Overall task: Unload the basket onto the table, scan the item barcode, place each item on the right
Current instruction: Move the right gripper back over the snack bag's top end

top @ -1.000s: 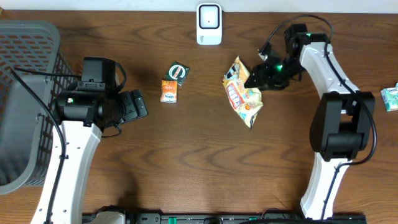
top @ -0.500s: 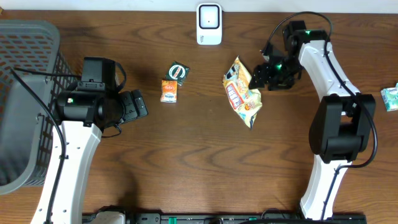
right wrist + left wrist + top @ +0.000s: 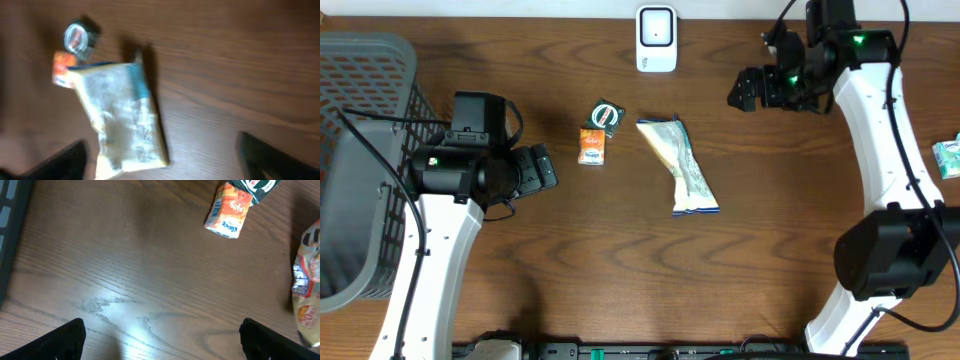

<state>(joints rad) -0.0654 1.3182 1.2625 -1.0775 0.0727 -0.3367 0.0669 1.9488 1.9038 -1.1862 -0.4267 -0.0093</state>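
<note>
Nothing cleanly readable. Orange packet point(image 3: 227, 210), ahead and right of the left gripper point(image 3: 162, 335), has blue lettering on a white band, too small to make out. Snack bag point(image 3: 307, 295), far right of the same gripper, has red-and-white print that is blurred. Right wrist view is all smeared.

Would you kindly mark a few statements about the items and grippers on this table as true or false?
1. The snack bag lies on the table, clear of both grippers. True.
2. The right gripper is holding the snack bag. False: it is open and empty, off to one side of the bag.
3. The orange packet lies right next to the green packet. True.
4. The white scanner sits inside the grey basket. False: it stands on the table at the far edge.
5. The left gripper is shut. False: it is open with nothing between its fingers.
</note>
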